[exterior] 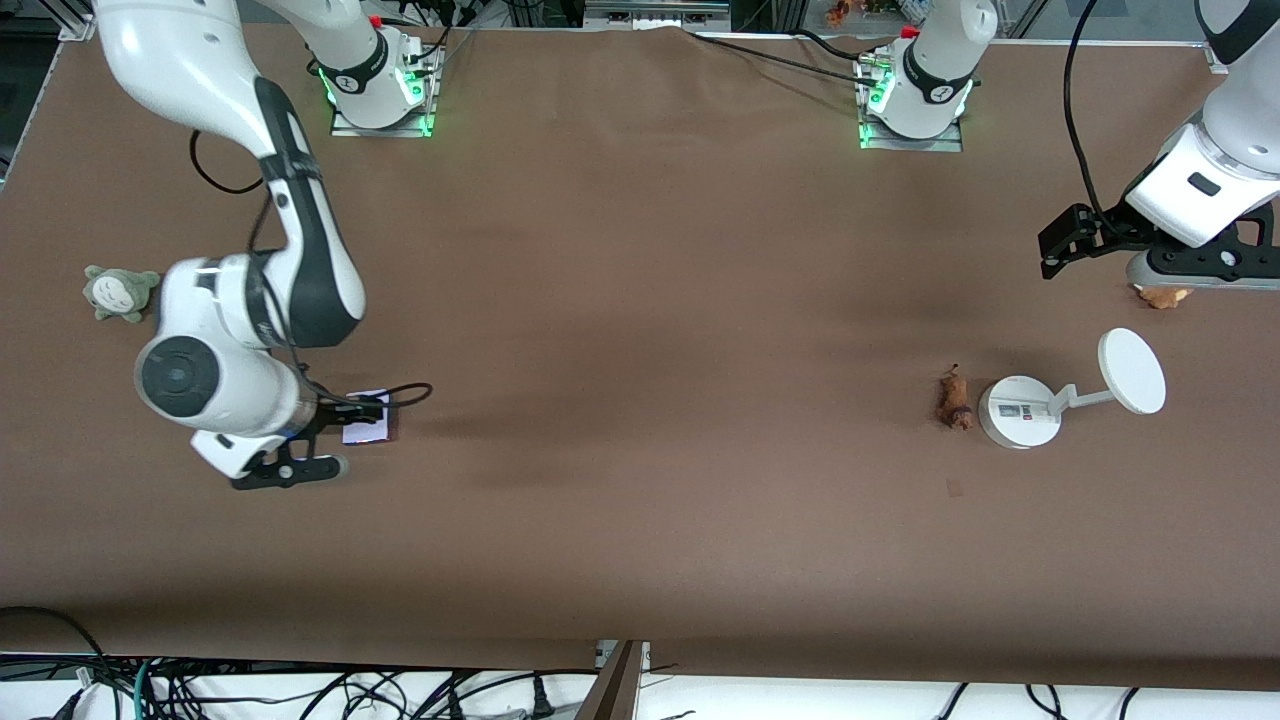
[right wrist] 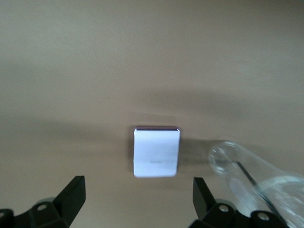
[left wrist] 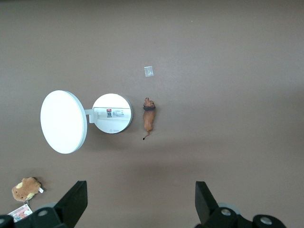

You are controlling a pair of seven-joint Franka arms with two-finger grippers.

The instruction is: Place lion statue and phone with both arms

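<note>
The phone (exterior: 368, 428), a small pale lavender-white rectangle, lies flat on the brown table toward the right arm's end. My right gripper (exterior: 290, 468) hangs low beside it, open and empty. In the right wrist view the phone (right wrist: 156, 152) lies just ahead of the open gripper (right wrist: 138, 190). The lion statue (exterior: 953, 400), small and orange-brown, lies on the table beside the round white stand (exterior: 1018, 412). My left gripper (exterior: 1205, 270) is up over the table's edge at the left arm's end, open and empty. In the left wrist view the lion statue (left wrist: 149, 118) lies well ahead of the gripper (left wrist: 141, 199).
The white stand's disc (exterior: 1132, 371) sticks up on a short arm. A fuzzy brown plush toy (exterior: 1160, 296) lies under my left gripper. A grey-green plush toy (exterior: 118, 291) lies near the right arm's end. A small scrap (left wrist: 148, 71) lies near the lion.
</note>
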